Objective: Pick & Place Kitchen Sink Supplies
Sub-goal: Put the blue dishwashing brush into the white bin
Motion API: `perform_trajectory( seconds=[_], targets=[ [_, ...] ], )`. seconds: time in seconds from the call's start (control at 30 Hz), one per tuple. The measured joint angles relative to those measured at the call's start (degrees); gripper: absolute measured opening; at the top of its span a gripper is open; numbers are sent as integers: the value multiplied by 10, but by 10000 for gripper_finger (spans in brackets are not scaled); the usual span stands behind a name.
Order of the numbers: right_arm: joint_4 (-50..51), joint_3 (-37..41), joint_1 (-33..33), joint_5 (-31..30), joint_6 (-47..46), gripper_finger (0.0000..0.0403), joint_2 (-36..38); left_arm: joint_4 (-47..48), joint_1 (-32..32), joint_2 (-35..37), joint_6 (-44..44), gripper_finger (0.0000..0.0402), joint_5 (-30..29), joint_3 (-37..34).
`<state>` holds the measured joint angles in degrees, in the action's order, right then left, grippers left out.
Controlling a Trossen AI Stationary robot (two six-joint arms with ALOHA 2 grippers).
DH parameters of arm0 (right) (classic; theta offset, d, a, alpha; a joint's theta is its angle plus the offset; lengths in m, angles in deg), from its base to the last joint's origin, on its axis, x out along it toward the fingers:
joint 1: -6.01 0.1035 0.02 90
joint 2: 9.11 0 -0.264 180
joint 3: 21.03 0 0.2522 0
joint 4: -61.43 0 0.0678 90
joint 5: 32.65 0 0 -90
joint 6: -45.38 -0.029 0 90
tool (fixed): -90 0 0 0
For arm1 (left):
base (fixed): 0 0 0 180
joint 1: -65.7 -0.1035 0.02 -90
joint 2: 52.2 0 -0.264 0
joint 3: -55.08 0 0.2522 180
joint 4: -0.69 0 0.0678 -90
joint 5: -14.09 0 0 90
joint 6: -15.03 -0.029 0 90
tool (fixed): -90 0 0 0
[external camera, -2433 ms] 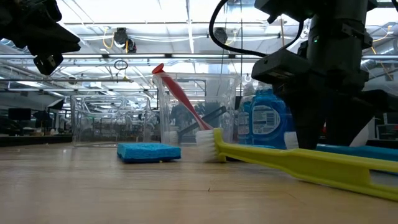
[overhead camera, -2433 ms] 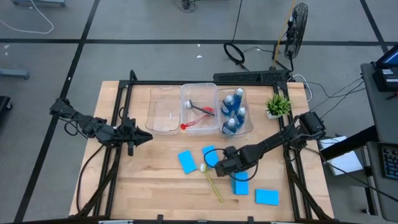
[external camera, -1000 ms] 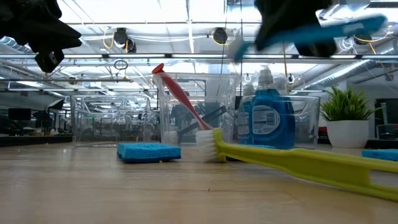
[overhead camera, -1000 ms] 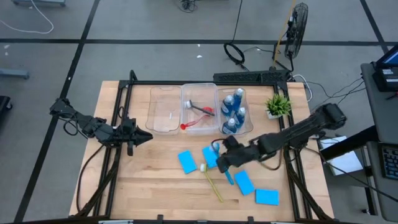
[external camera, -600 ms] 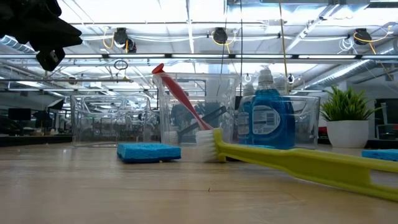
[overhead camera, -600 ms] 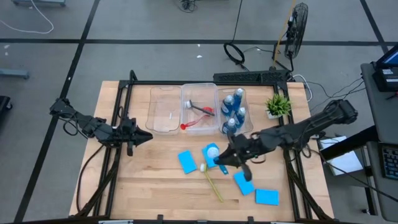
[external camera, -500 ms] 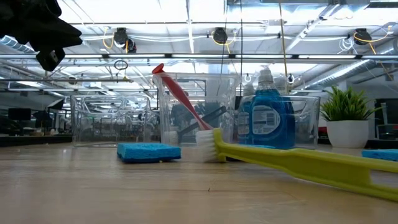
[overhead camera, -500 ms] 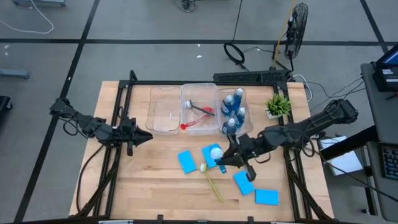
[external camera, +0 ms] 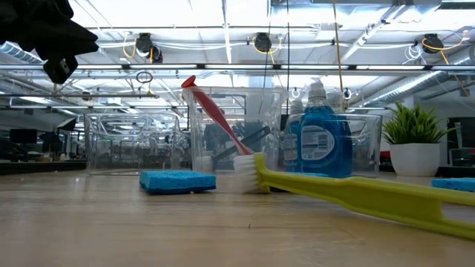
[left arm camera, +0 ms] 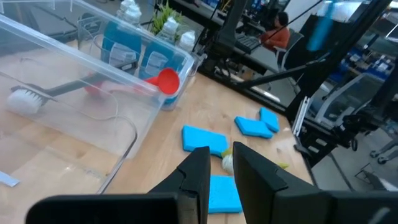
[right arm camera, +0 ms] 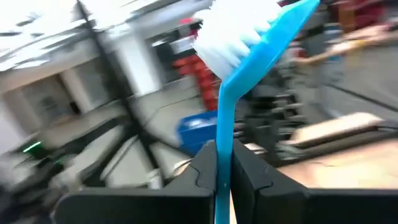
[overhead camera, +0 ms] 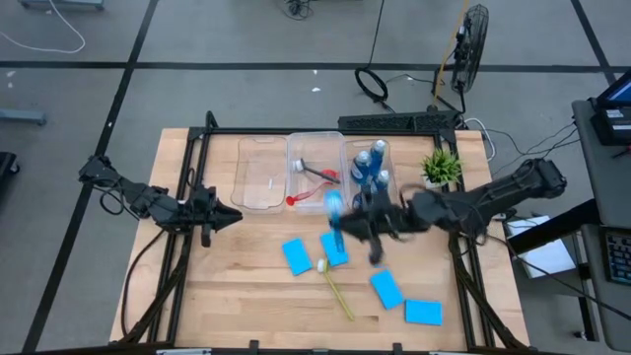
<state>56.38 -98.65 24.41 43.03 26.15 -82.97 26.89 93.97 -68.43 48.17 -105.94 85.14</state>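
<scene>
Blue brush (right arm camera: 249, 56) clamped tight in the right gripper (overhead camera: 367, 219), up in the air just in front of the clear bins (overhead camera: 317, 174) at the worktop's back edge! Left gripper (overhead camera: 225, 217) hangs near the left edge, fingers nearly together, empty. Sponges (overhead camera: 297, 255) and yellow-green brush (overhead camera: 336, 286) lie mid-worktop.

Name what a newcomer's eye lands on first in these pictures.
The right gripper, raised near the clear bins, is shut on a blue brush. A yellow-green brush lies on the table among light-blue sponges. The left gripper waits at the left side.
</scene>
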Motion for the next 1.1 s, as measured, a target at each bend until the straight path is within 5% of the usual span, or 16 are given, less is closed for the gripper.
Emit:
perform_trajectory(
  seconds=[0.53, 1.1],
  targets=[
    [45, 0, -228, 56, -70, 9, -13, -29, 0, 0, 1, 72, -25, 0],
    [-47, 0, -360, 197, -71, 9, -190, -33, 0, 0, 6, 72, -64, 0]
  ],
)
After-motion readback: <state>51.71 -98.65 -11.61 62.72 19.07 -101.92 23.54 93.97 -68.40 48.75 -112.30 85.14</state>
